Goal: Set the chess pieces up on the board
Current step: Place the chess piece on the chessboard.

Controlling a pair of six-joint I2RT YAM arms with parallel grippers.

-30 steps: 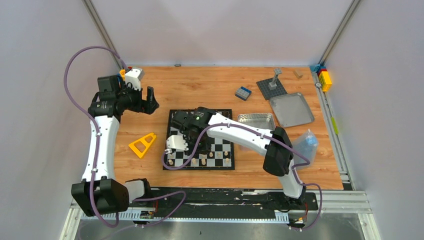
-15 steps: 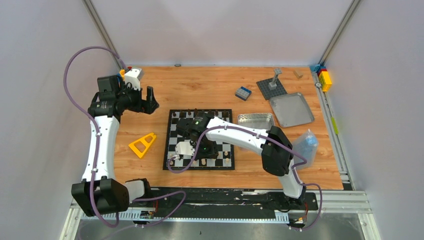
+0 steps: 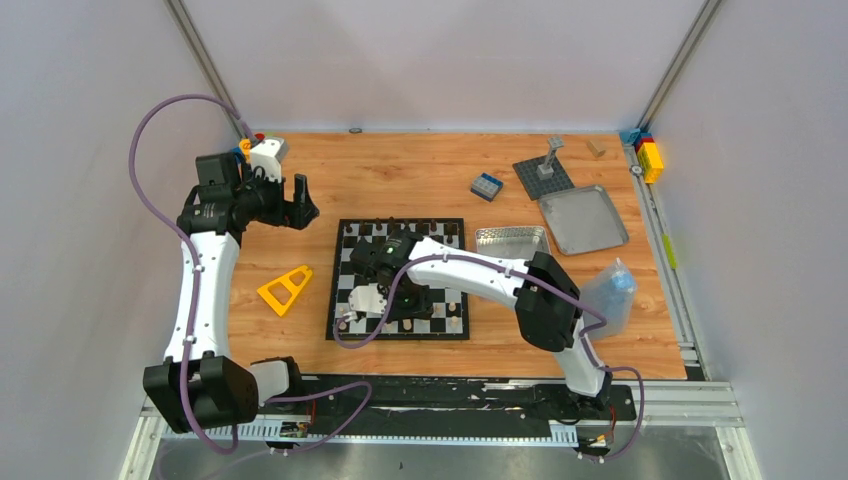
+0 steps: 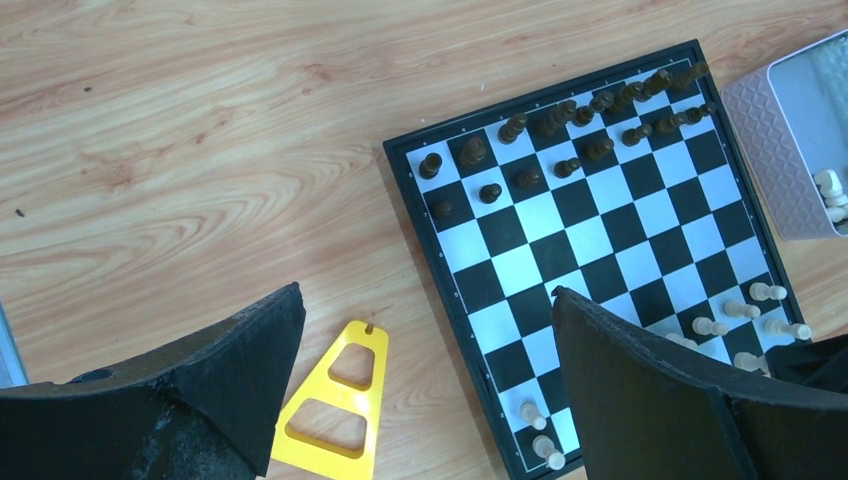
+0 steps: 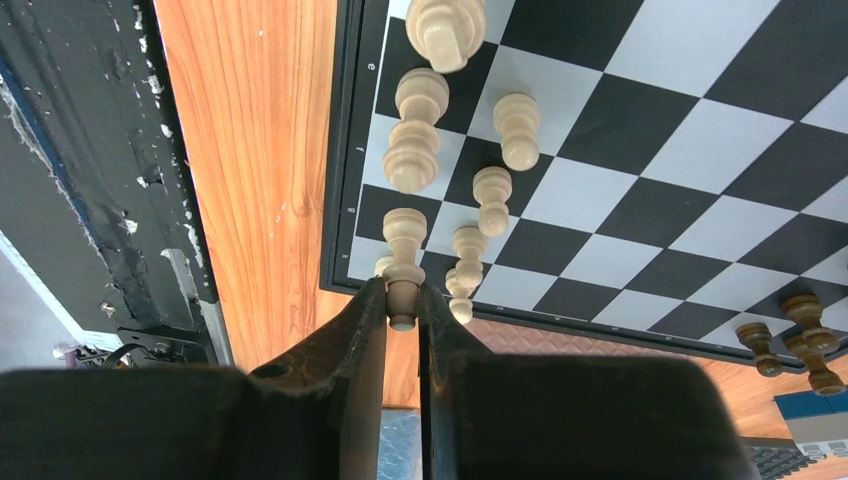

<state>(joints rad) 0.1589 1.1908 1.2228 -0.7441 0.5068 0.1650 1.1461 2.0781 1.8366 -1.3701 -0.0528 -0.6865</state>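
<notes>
The board [image 3: 345,262] lies mid-table with dark chess pieces [image 4: 560,140] along its far rows and cream chess pieces [image 5: 495,195] in its near rows. My right gripper [image 5: 402,300] is shut on the top of a cream piece [image 5: 403,240]. It holds the piece just above the board's near-right corner region, next to other cream pieces. Seen from the top view, the right gripper [image 3: 392,312] hangs over the board's near rows. My left gripper [image 3: 300,200] hovers high over bare wood, left of and beyond the board. It is open [image 4: 425,293] with nothing between its fingers.
A yellow triangular frame [image 3: 285,289] lies left of the board. A silver tin [image 3: 512,240] holding several cream pieces [image 4: 830,195] touches the board's right side. Its lid [image 3: 584,220], a grey studded plate [image 3: 543,176], a blue brick [image 3: 486,186] and a plastic bag [image 3: 610,290] are further right.
My right gripper, still holding the cream piece, has shifted slightly right and toward the board's near edge. The left arm has not moved.
</notes>
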